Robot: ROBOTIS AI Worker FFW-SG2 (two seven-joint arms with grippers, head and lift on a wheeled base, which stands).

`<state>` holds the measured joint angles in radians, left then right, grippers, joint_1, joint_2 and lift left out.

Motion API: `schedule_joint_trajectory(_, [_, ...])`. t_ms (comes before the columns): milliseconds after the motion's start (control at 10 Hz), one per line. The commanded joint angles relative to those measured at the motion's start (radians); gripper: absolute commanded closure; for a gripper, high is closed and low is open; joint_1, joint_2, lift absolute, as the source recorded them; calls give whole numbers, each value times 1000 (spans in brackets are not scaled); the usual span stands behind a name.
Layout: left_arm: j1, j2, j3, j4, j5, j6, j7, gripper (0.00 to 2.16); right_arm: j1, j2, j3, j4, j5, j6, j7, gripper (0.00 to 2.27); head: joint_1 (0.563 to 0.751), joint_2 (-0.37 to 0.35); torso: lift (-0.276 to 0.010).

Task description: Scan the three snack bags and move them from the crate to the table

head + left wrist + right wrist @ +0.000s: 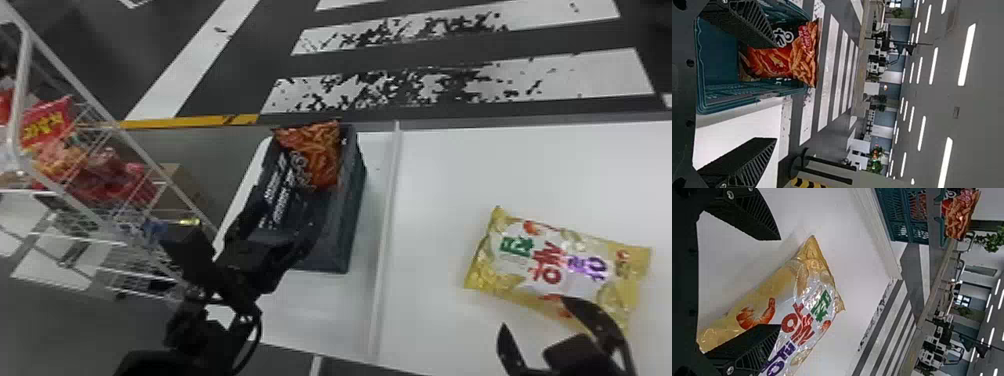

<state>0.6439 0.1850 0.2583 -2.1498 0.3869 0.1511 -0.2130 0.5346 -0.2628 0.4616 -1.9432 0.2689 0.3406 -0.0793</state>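
Observation:
In the head view, the dark crate (345,235) stands on the white table, an orange snack bag (320,155) upright at its far end. My left gripper (282,225) is over the crate's near part. From the left wrist, my left gripper (775,92) is open, one finger over the crate (717,96) near the orange bag (781,60), the other outside. A yellow snack bag (555,260) lies flat on the table to the right. Beside its near edge is my right gripper (534,312). The right wrist view has the right gripper (779,282) open, one finger overlapping the yellow bag (805,293).
A wire cart (85,120) holding red packages stands left of the crate. A raised seam (387,210) runs along the white table (440,170) between crate and yellow bag. Striped floor lies past the far edge.

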Motion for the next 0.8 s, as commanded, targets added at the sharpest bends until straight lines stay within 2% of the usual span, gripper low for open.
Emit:
schedule_joint_trajectory(0, [0, 1, 1, 8, 6, 5, -9, 29, -38, -10, 75, 7, 82, 79, -30, 97, 695, 350, -62])
schedule_joint_trajectory(200, [0, 4, -4, 10, 10, 8, -14, 29, -107, -36, 209, 24, 208, 239, -123, 97, 695, 350, -62])
schedule_joint_trajectory(300, [-12, 21, -19, 13, 15, 23, -14, 29, -122, -36, 249, 26, 251, 297, -160, 97, 695, 350, -62])
schedule_joint_trajectory(500, [-30, 40, -39, 24, 17, 35, -14, 29, -151, -24, 296, 20, 294, 401, -201, 97, 695, 350, -62])
schedule_joint_trajectory(700, [-32, 47, -44, 25, 20, 38, -17, 29, -209, 2, 333, 24, 311, 509, -206, 97, 695, 347, -62])
